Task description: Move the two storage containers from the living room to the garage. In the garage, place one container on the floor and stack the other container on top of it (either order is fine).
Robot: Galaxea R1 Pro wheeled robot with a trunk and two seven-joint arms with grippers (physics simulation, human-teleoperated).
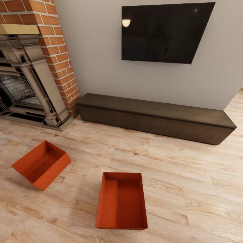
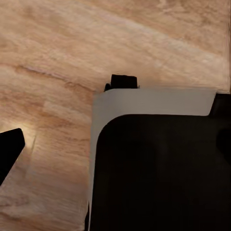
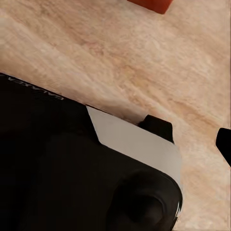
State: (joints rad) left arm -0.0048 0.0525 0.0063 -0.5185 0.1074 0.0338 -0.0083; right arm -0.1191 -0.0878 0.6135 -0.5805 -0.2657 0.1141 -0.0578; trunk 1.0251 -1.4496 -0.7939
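Two orange-red open-top storage containers stand on the light wood-plank floor of the living room. The nearer container (image 1: 121,200) sits upright and empty in the lower middle of the head view. The other container (image 1: 41,165) lies to its left, turned at an angle but upright. A red corner of a container (image 3: 150,5) shows in the right wrist view. My left gripper (image 2: 116,127) and right gripper (image 3: 115,120) hang low beside my black-and-white base, over bare planks. One dark fingertip (image 2: 9,149) and another fingertip (image 3: 225,144) sit at the frame edges, holding nothing.
A long dark low cabinet (image 1: 158,118) runs along the cream wall beyond the bins, under a wall TV (image 1: 165,32). A brick fireplace (image 1: 30,67) fills the far left. Open wood floor (image 1: 189,175) lies to the right of the nearer container.
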